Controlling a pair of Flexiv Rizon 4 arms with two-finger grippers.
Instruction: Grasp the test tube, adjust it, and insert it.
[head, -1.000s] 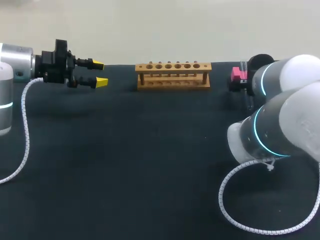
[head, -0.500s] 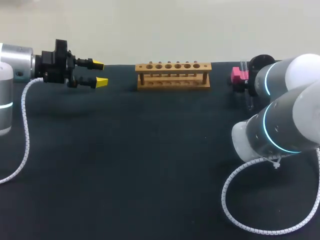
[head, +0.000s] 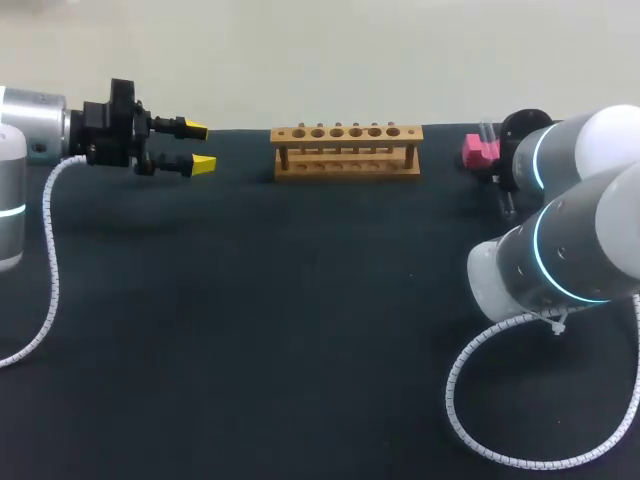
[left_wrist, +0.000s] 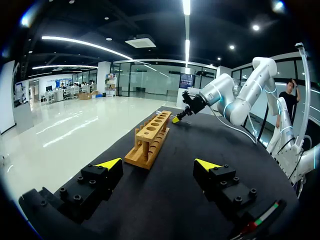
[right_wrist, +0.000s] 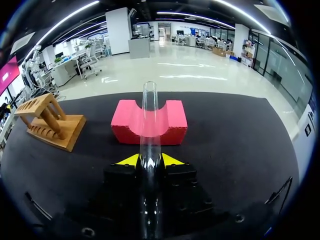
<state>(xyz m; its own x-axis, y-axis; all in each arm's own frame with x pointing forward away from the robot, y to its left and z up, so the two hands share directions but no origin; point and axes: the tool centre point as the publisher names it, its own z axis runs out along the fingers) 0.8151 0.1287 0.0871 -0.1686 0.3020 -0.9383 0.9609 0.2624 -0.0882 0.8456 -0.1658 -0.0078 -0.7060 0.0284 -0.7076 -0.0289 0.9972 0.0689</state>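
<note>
Gripping the test tube (right_wrist: 149, 115) between its yellow tips, the right gripper (right_wrist: 150, 161) has drifted slightly rightward within the last second, with the tube pointing at the pink foam block (right_wrist: 172, 122) just ahead. Farther off, the wooden rack (head: 347, 150) stands unmoved and the left gripper (head: 198, 146) stays wide open.

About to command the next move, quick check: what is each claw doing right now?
Left claw: open, holding nothing.
Right claw: closed on the test tube.
</note>
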